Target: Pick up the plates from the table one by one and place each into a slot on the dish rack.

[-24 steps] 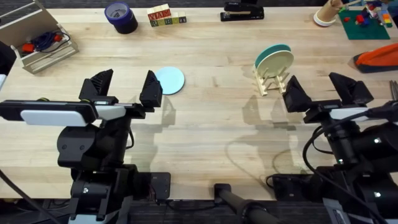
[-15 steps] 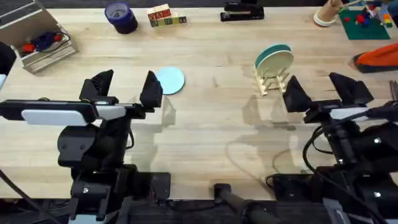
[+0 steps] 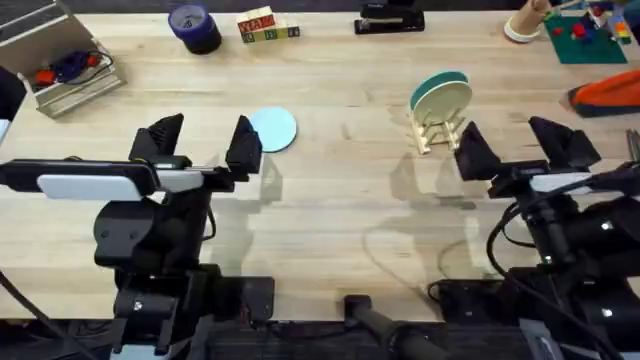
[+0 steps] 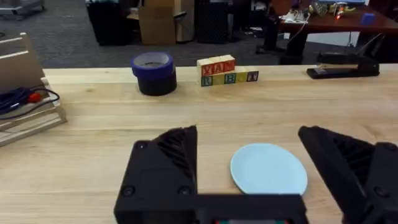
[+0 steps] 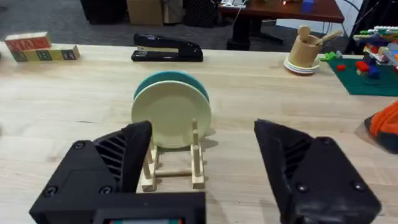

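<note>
A light blue plate (image 3: pixel 272 128) (image 4: pixel 268 168) lies flat on the table (image 3: pixel 340 190). My left gripper (image 3: pixel 203 139) (image 4: pixel 252 177) hovers open just short of it, nothing between its fingers. The dish rack (image 3: pixel 437 128) (image 5: pixel 174 167) stands right of centre with a cream plate (image 3: pixel 443 100) (image 5: pixel 171 116) upright in a front slot and a teal plate (image 3: pixel 438 79) (image 5: pixel 176 77) upright behind it. My right gripper (image 3: pixel 520 142) (image 5: pixel 202 162) stands open near the rack, on its near right side, holding nothing.
A dark blue tape roll (image 3: pixel 194 26), lettered blocks (image 3: pixel 265 25) and a black stapler (image 3: pixel 389 19) line the far edge. A grey tray with cables (image 3: pixel 55 60) sits at the far left. A cup, a green mat with bricks (image 3: pixel 590 35) and an orange object (image 3: pixel 610 95) are at the far right.
None of the plates or grippers has moved on the table; the whole overhead picture is practically unchanged.
</note>
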